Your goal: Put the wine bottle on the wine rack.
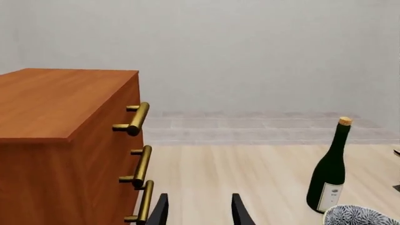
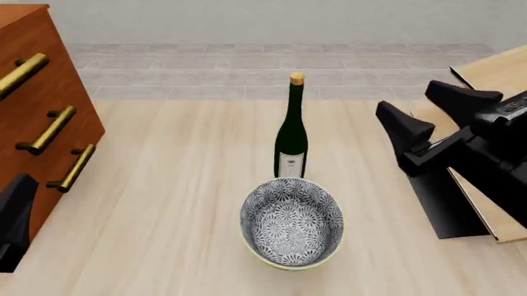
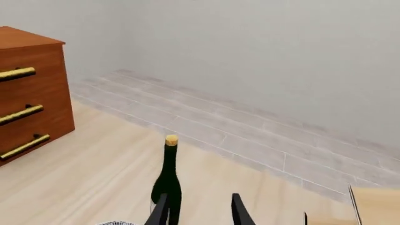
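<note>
Standing upright mid-surface just behind the patterned bowl (image 2: 292,223), the wine bottle (image 2: 290,132) remains ungrasped; the right hand (image 2: 438,115), fingers spread, hovers beside the wine rack (image 2: 494,74) for approach.

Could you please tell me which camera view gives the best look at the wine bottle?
The front view: the wine bottle stands upright mid-table, only its foot hidden behind the bowl. The left wrist view shows it whole near the picture's edge. In the right wrist view a finger of the right gripper overlaps it.
</note>
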`<action>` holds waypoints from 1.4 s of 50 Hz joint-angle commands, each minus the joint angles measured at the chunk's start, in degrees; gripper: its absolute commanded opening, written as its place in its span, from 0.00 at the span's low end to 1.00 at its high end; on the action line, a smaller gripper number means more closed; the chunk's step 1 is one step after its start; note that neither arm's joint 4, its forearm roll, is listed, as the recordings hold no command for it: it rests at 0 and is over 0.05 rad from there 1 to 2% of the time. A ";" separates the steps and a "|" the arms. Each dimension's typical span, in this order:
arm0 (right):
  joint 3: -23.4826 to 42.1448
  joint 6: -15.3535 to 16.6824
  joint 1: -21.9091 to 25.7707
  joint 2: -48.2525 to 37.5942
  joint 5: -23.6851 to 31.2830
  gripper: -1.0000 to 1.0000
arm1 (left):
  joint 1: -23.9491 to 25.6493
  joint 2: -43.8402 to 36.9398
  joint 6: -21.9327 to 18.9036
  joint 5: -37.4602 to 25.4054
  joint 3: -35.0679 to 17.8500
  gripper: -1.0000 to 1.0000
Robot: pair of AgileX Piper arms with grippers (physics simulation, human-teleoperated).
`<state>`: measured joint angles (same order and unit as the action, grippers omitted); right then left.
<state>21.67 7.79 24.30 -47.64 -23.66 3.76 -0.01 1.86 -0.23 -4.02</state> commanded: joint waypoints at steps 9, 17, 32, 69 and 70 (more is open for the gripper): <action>8.41 0.96 2.27 -14.61 -5.34 1.00 | 0.15 0.00 -0.85 1.62 0.46 1.00; 11.68 0.31 2.58 -21.87 -8.34 1.00 | 0.06 0.00 -1.27 2.37 0.82 1.00; 16.63 -1.26 3.11 -29.47 -10.03 1.00 | -0.01 0.00 -2.02 2.08 0.45 1.00; 24.81 -3.11 5.34 -43.08 -12.08 1.00 | -0.99 -0.02 -3.22 2.15 0.58 1.00; 25.02 -3.08 5.33 -43.43 -12.12 1.00 | -1.00 -0.02 -3.24 2.21 0.65 1.00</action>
<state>44.97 4.96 29.40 -87.78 -35.11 2.98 -0.02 -1.24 1.71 -3.72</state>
